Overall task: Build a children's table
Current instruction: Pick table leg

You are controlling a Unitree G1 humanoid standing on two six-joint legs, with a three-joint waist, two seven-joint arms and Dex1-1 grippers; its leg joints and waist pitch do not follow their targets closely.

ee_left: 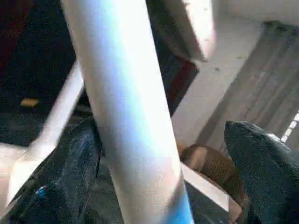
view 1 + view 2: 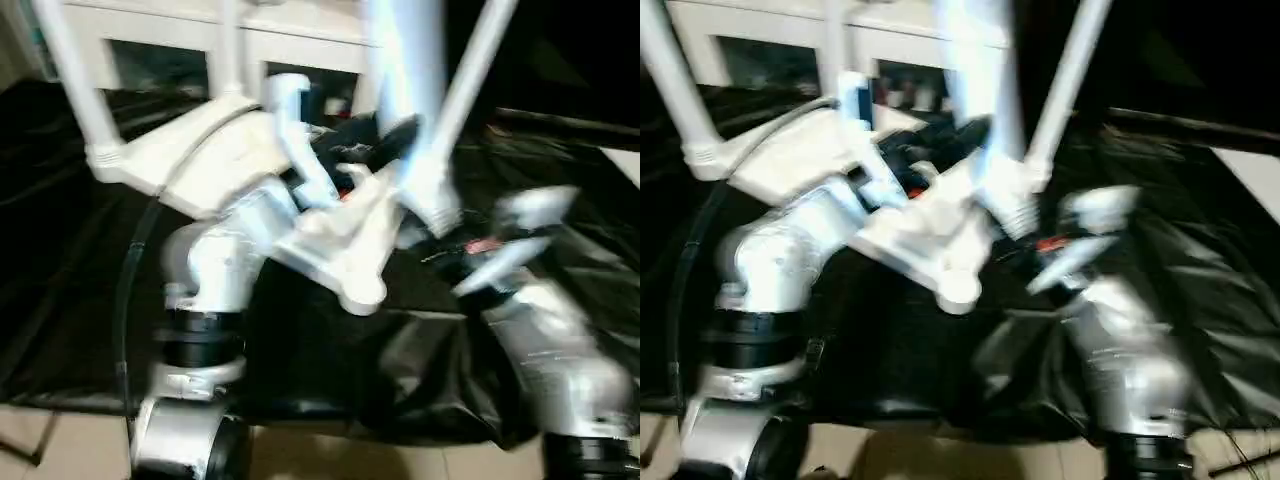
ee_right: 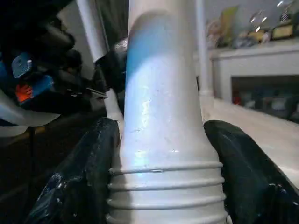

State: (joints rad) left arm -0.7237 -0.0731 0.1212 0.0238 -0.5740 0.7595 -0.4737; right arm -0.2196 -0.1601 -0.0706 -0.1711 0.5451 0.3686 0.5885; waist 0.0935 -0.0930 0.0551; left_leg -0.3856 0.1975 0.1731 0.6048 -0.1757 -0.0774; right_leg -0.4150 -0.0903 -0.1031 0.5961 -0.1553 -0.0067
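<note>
We see the children's table upside down and flat on a black sheet, its white top lying between our two silver forearms and its legs pointing up and away. One leg rises from the far-left corner socket, and another leans up toward the right. A third leg, blurred, is held up above the top.

Our left hand has its two black fingers spread wide around a white leg tube; one finger lies against the tube, the other stands clear of it, so the hand is apart and not clamped.

Our right hand has its black fingers on either side of the ribbed base of a leg, both pressed to the tube, so the hand is clamped on the leg.

Behind the table stands a white cabinet with glass doors. Pale floor tiles show at the near edge of the sheet.
</note>
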